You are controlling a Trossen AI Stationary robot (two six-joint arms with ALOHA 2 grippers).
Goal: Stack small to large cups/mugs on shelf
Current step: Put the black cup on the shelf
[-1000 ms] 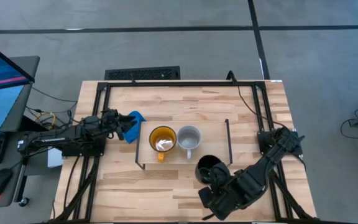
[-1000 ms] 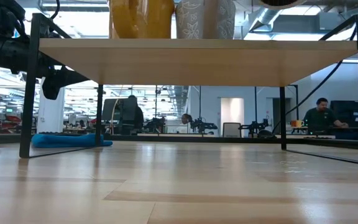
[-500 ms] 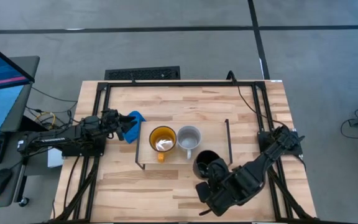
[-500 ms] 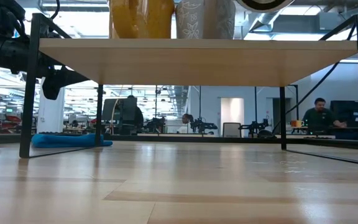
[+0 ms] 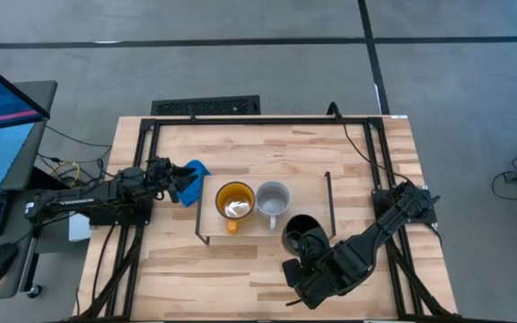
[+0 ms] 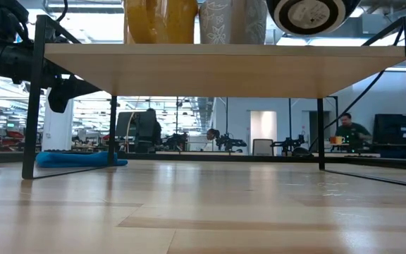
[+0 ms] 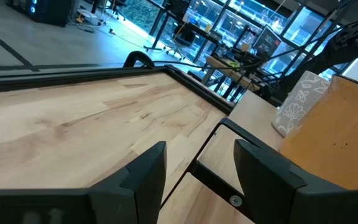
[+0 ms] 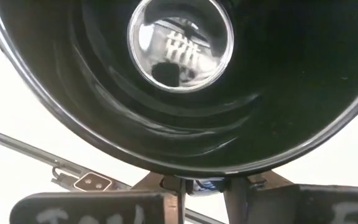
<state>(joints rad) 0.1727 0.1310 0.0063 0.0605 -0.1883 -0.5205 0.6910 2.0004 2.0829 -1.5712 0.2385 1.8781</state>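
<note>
Clamped at right tool (image 5: 311,246), black mug (image 5: 300,235) tilts.

glossy black mug (image 8: 179,87), light-wood shelf (image 6: 217,69)

A: What's on the shelf (image 5: 312,193)?

B: Two mugs side by side: one (image 5: 234,201) on the left, the next (image 5: 273,197) touching it on its right.

A: And the third mug (image 5: 300,235)?

B: At the shelf's front right corner, in the right gripper (image 5: 313,254). A cloth (image 5: 192,178) lies left of the shelf, by the left gripper (image 5: 170,176).
</note>
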